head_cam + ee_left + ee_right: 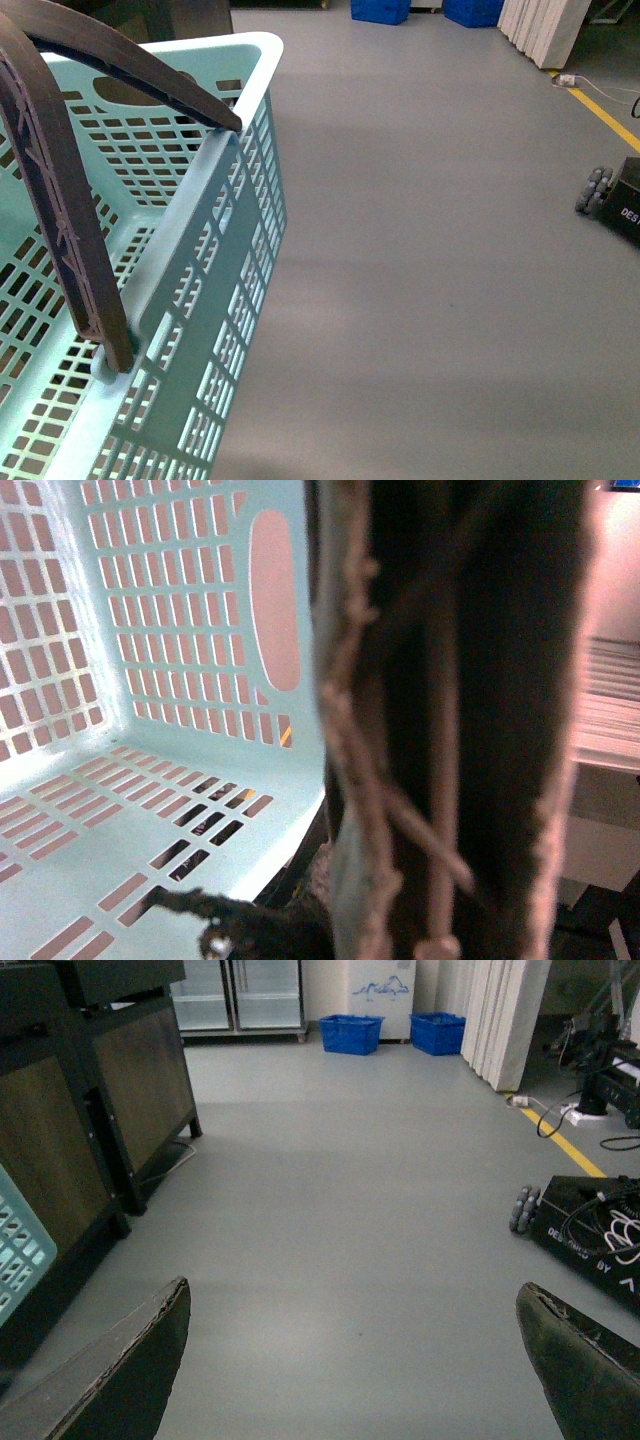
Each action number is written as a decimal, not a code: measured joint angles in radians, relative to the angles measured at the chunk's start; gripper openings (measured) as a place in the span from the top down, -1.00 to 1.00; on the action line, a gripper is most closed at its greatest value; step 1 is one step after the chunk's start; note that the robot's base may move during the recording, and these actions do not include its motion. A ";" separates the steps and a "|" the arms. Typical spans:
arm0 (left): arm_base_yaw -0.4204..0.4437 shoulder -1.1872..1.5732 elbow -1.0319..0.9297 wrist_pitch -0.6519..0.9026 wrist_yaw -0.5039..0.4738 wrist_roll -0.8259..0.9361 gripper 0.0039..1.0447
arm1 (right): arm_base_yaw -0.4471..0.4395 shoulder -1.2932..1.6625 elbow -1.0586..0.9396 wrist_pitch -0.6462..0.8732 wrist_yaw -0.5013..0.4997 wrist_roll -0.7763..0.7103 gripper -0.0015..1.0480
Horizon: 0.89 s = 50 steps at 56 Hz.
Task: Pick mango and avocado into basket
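Note:
The pale mint-green basket (pixel 210 270) fills the left of the front view, hanging above the grey floor, and what shows of its inside is empty. Its brown ribbed handle (pixel 60 210) arches up and out of the picture at top left. My left gripper is shut on the basket handle (pixel 450 720), which fills the left wrist view very close; the basket's slotted walls and floor (pixel 150 680) show beside it. My right gripper (pixel 355 1300) is open and empty, its fingers (pixel 140 1360) apart over bare floor. The mango and avocado are out of view.
Two dark blue crates (pixel 352 1033) stand far back by white panels (pixel 500 1015). A black wheeled base (pixel 615 195) with cables is at the right, near a yellow floor line (pixel 600 110). A dark cabinet (pixel 90 1100) stands at the left of the right wrist view.

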 joint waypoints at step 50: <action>0.000 0.000 0.000 0.000 0.000 0.000 0.91 | 0.000 0.000 0.000 0.000 0.000 0.000 -0.83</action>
